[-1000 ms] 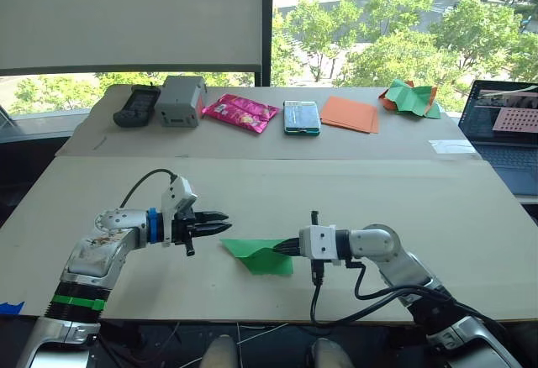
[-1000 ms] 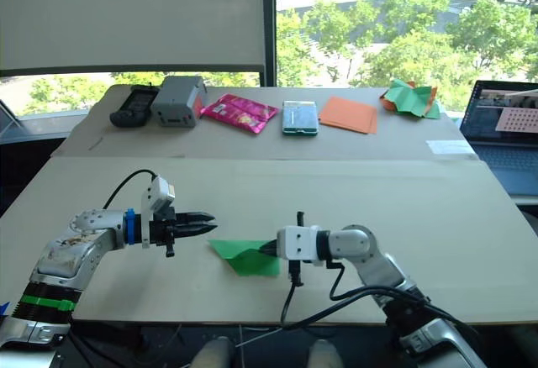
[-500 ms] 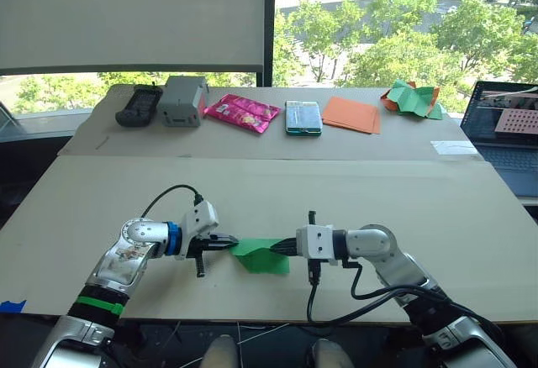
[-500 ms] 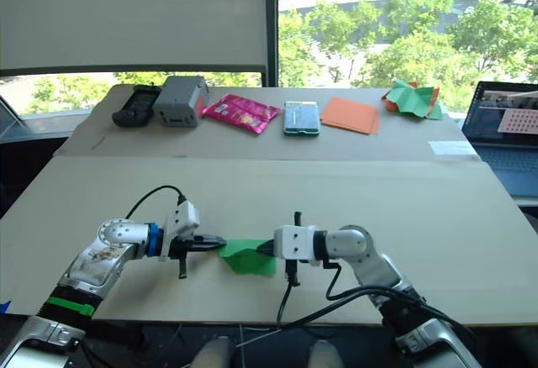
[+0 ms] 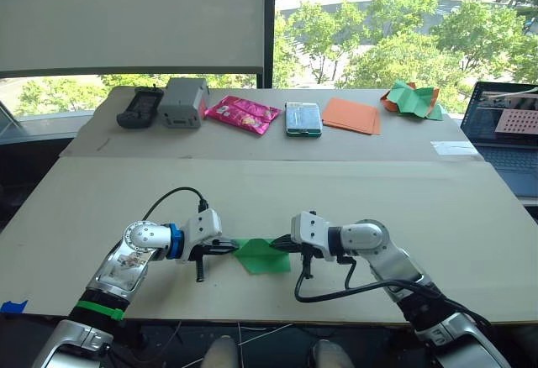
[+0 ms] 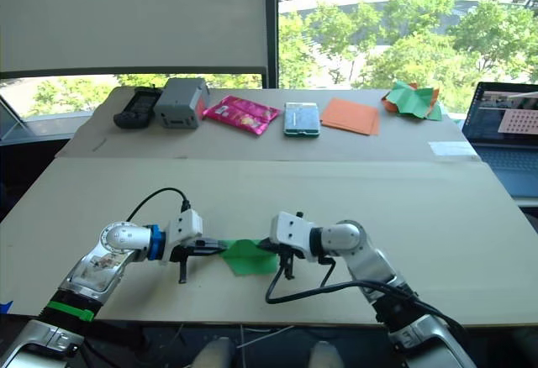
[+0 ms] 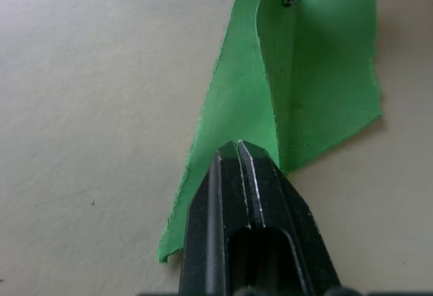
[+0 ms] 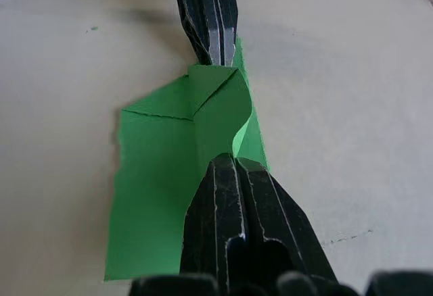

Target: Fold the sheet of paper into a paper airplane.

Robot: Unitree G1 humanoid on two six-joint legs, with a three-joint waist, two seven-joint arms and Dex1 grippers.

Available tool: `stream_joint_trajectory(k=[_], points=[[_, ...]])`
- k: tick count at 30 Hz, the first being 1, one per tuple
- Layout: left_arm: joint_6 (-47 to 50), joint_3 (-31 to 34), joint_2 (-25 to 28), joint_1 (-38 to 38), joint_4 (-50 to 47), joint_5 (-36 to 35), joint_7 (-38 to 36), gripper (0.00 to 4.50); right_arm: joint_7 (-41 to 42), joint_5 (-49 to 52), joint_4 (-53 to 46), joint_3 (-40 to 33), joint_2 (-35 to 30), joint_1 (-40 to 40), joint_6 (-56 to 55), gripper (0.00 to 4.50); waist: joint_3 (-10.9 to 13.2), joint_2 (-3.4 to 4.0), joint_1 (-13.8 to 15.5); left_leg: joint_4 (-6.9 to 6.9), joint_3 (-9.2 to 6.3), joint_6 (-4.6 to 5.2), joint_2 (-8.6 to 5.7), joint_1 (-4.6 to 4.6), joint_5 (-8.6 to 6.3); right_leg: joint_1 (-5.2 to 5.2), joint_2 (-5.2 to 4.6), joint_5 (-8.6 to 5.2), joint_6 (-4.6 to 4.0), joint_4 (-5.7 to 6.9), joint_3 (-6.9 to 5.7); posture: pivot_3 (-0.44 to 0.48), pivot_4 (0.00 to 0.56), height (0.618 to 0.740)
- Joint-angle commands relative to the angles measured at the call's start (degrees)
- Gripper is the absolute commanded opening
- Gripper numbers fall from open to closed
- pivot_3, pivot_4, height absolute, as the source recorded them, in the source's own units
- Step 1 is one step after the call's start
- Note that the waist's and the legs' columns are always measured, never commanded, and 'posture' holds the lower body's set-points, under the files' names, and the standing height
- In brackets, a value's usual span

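The sheet of paper (image 5: 259, 255) is bright green, folded to a point, and lies on the near table between my two grippers. My left gripper (image 7: 235, 150) is shut on its pointed left end. My right gripper (image 8: 230, 162) is shut on a raised, curling flap at the paper's right side. In the left eye view the left gripper (image 5: 232, 248) and right gripper (image 5: 281, 246) face each other tip to tip, about a paper's width apart. The rest of the paper lies flat on the table. The paper airplane is still being folded.
On the far table stand a black device (image 5: 138, 106), a grey box (image 5: 183, 101), a pink packet (image 5: 242, 113), a teal box (image 5: 303, 118), orange sheets (image 5: 350, 113) and a crumpled green-and-orange bundle (image 5: 412, 98). A laptop (image 5: 508, 129) sits at the right edge.
My left gripper moved right to the paper's pointed end and shut on it. The right gripper shifted a little left and rolled, and the paper bunched up narrower between them.
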Motion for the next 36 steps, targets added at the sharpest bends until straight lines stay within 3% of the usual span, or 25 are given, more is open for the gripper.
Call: stream_joint_trajectory(k=[1, 14, 23, 28, 36], points=[[-0.17, -0.82, 0.46, 0.33, 0.21, 1.51, 0.03, 0.02, -0.28, 0.00, -1.29, 0.01, 0.65, -0.81, 4.50, 0.00, -0.01, 0.02, 0.00, 0.00, 0.00, 0.00, 0.00, 0.00, 0.00, 0.00, 0.00, 0.00, 0.00, 0.00, 0.00, 0.000, 0.150, 0.706], [2.24, 2.16, 1.55, -0.56, -1.19, -0.05, 1.09, 0.02, -2.36, -3.99, 1.52, 2.50, 2.02, -0.65, 7.12, 0.00, -0.08, 0.11, -0.10, 0.00, 0.00, -0.02, 0.00, 0.02, -0.01, -0.02, 0.00, 0.00, 0.00, 0.00, 0.00, 0.000, 0.150, 0.706], [14.19, 8.38, 2.70, -1.15, -12.29, -10.63, 0.00, 0.02, -2.44, -4.62, 1.83, 3.01, 2.35, -0.39, 7.11, 0.00, -0.08, 0.10, -0.23, -0.02, -0.01, -0.03, 0.00, 0.00, -0.02, -0.03, 0.00, 0.00, 0.00, -0.01, 0.00, 0.000, 0.150, 0.706], [17.20, 6.71, 2.07, 0.92, -14.81, -12.57, -0.05, 0.02, -2.27, -4.99, 2.07, 3.01, 2.57, -0.42, 7.06, 0.00, -0.08, 0.10, -0.37, -0.02, -0.01, -0.03, 0.00, 0.02, -0.02, -0.03, 0.00, 0.00, 0.00, 0.00, 0.01, 0.000, 0.150, 0.706], [11.81, 2.13, -1.91, 0.01, -6.93, -7.98, 1.28, 0.02, -1.86, -4.76, 1.21, 2.98, 2.47, -0.27, 7.60, 0.00, -0.08, 0.09, -0.38, -0.01, 0.00, -0.03, 0.00, 0.02, -0.02, -0.04, 0.00, -0.01, 0.00, -0.03, 0.01, 0.000, 0.150, 0.706]])
